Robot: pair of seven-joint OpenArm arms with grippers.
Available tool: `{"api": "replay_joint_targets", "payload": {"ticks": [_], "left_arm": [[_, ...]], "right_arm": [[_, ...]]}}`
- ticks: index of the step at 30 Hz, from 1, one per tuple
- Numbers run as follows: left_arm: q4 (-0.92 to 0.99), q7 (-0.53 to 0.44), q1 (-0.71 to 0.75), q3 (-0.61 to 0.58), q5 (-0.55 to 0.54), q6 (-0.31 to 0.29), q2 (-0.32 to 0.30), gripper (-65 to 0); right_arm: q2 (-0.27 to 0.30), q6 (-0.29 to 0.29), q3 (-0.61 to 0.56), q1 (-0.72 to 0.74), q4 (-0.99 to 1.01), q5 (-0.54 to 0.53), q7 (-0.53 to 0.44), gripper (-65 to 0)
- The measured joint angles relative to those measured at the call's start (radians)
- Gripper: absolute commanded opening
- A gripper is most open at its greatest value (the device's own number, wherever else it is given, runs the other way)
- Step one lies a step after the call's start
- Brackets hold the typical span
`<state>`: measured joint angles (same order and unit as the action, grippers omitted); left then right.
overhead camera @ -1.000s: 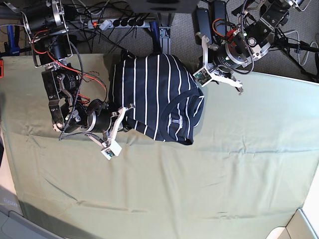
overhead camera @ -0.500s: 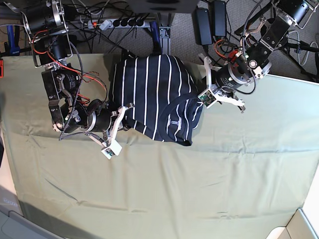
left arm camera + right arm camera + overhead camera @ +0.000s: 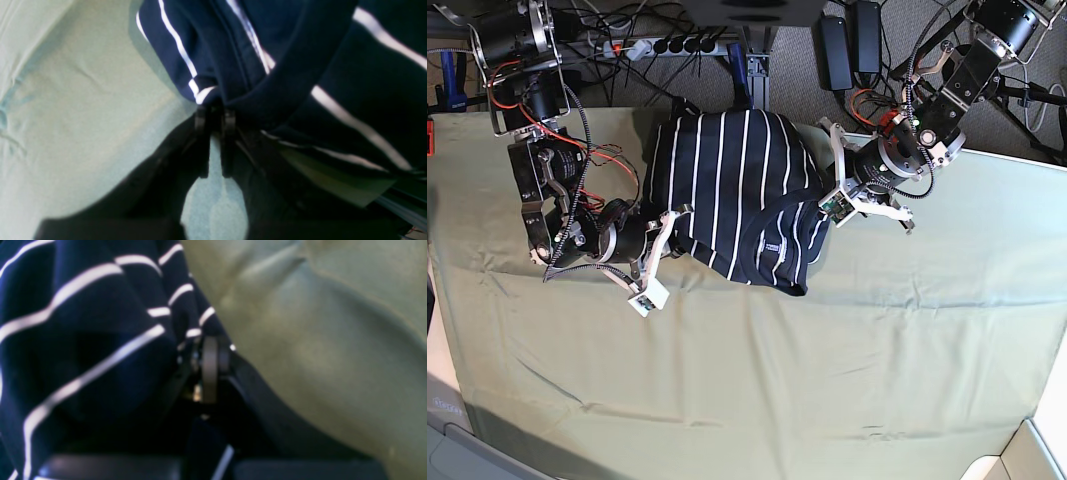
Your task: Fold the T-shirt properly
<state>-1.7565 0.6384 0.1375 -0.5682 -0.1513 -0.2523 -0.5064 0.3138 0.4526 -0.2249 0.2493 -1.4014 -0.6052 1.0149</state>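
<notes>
Left gripper: jaws nearly together, a thin slit between them, tips pinching a fold of the T-shirt at its dark ribbed edge; seen in the base view at the shirt's right side. Right gripper: fully closed, tips buried in the shirt's striped edge, fabric bunched to one side of the fingers; seen in the base view at the shirt's lower left edge. T-shirt: navy with thin white stripes, lying partly folded on the green cloth near the table's far edge, between the two arms, neck label facing up near its lower right corner. Cloth: wrinkled, covering the table, visible beneath both grippers in the wrist views. Change since a second ago: the left arm has swung down and inward from above the shirt's right shoulder to its right edge, and that edge is now drawn in and lowered slightly; the right arm and its grip stay where they were, and the shirt's lower left edge has barely shifted.
</notes>
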Motion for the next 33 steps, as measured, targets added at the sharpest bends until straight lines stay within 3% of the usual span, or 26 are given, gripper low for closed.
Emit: {"api": "replay_joint_targets", "payload": {"ticks": [9, 14, 20, 27, 33], "left_arm": [[0.026, 0.027, -0.074, -0.001, 0.005, -0.003, 0.008, -59.6], [0.102, 0.035, -0.157, -0.001, 0.009, -0.003, 0.041, -59.6], [0.053, 0.095, -0.199, 0.065, 0.009, 0.041, -0.004, -59.6], [-0.138, 0.129, -0.082, 0.143, -0.005, 0.057, -0.113, -59.7], [-0.314, 0.127, 0.099, 0.170, -0.002, 0.057, -0.132, -59.7]], "right_arm": [[0.003, 0.000, 0.000, 0.003, 0.000, -0.031, 0.037, -65.0], [0.041, 0.000, 0.000, 0.003, -0.001, -0.069, 0.043, -65.0], [0.072, 0.000, 0.002, 0.002, -0.001, -0.068, 0.037, -65.0], [0.074, 0.000, 0.002, -0.001, -0.001, -0.056, 0.001, -65.0], [0.075, 0.000, 0.002, 0.016, 0.000, 0.008, -0.060, -65.0]]}}
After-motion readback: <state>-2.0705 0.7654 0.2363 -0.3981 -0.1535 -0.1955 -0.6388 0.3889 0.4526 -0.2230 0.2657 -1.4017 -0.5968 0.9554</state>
